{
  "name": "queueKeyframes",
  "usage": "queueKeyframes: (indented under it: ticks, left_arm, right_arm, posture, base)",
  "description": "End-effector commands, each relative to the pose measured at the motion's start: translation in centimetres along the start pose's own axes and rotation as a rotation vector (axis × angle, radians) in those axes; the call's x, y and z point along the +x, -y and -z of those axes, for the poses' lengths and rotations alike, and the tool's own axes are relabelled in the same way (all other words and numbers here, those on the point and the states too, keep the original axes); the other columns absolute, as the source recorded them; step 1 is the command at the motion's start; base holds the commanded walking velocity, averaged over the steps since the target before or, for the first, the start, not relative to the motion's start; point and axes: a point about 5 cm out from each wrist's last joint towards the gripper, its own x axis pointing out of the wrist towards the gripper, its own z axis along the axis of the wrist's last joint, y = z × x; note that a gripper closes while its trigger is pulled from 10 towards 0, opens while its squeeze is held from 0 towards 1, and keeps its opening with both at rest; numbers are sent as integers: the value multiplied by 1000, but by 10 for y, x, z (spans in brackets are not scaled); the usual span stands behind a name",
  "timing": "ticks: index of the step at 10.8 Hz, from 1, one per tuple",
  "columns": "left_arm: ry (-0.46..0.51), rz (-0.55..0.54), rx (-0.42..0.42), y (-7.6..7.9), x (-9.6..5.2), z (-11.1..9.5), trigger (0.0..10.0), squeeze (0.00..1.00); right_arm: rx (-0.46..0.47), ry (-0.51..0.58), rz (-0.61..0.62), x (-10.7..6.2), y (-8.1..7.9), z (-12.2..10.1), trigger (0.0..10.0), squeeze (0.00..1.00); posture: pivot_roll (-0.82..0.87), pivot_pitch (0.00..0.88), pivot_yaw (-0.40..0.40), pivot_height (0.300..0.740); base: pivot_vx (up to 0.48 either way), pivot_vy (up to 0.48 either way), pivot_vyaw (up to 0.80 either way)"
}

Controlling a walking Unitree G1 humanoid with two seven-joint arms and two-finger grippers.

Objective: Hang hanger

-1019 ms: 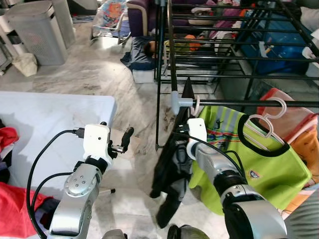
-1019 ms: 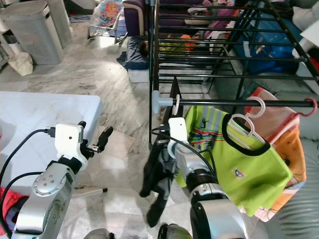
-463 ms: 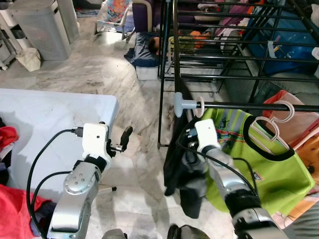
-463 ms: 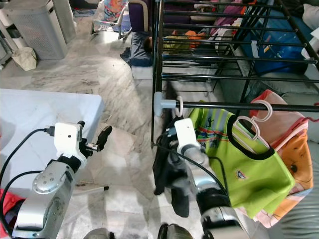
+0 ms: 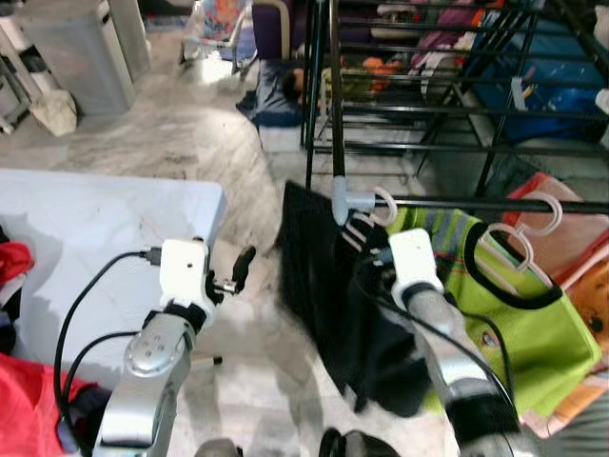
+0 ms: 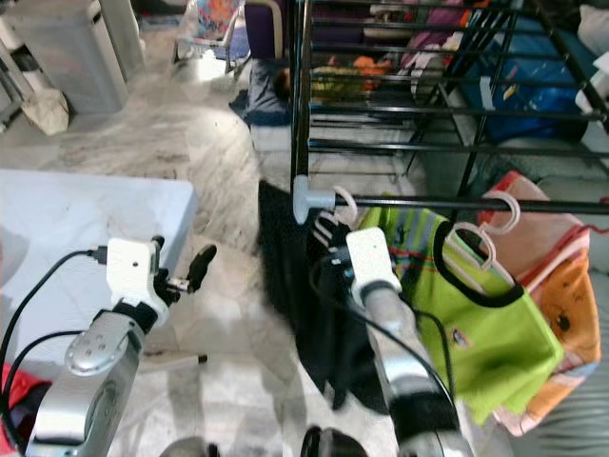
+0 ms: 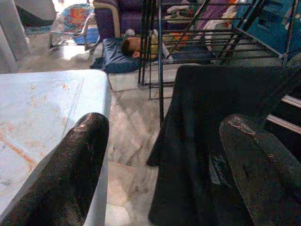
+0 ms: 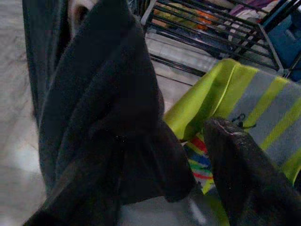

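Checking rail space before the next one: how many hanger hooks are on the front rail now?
3 clearly: black garment's hook by the rail's left end, green shirt's hook mid-rail, another just right. More may sit past the frame edge.

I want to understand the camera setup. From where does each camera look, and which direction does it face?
Left eye: on the head, looking down and forward at the rack, both arms showing.
Right eye: beside it, same scene.
Left wrist: along the left gripper, open, toward the black garment.
Right wrist: along the right gripper, at that garment and the green shirt.
Shared: the black garment shows in all four.
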Motion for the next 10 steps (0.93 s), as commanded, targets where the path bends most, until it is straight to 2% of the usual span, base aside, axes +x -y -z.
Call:
queueKeyframes:
  ticks: [1,3,4,6,7,8,9,10]
  left_arm:
    - [3,6,-1,1,-3,-2,10000,0]
    - [-3,17,-3,3,-3,-1,10000,0]
    - [-2,20,-6,4,-4,-1,10000,0]
    - [31,-43,-20,-2,-6,-5,10000,0]
    - [44,-40,-62,-3,-6,-7,10000,0]
    - [30,-69,-56,-8,-8,-3,10000,0]
    - [6,-112,-1,-10,-10,2,10000,0]
    - [-12,-111,14,-11,-12,6,10000,0]
  right_arm:
    - [16,10,10,-5,6,-3,10000,1000]
    - [16,8,18,-20,11,3,10000,1000]
    - [38,44,32,-28,16,0,10000,1000]
    - [56,121,24,-39,16,-7,10000,1000]
    - [66,122,-12,-41,13,-8,10000,1000]
    - [73,149,-18,-45,15,-10,10000,1000]
    - [71,173,13,-48,22,-13,10000,1000]
    - [65,159,23,-51,25,-11,10000,1000]
  posture:
    - [44,53,-17,740]
    - [38,54,-14,740]
    - [37,55,-14,740]
    - [38,50,-14,740]
    - [39,48,-11,740]
    - [31,43,-15,740]
    - [30,38,-15,740]
    - [26,43,-18,740]
  base:
    - [0,0,0]
    - [0,0,0]
    - [0,0,0]
    - [0,0,0]
    - [0,0,0]
    - [0,0,0]
    - [0,0,0]
    - [0,0,0]
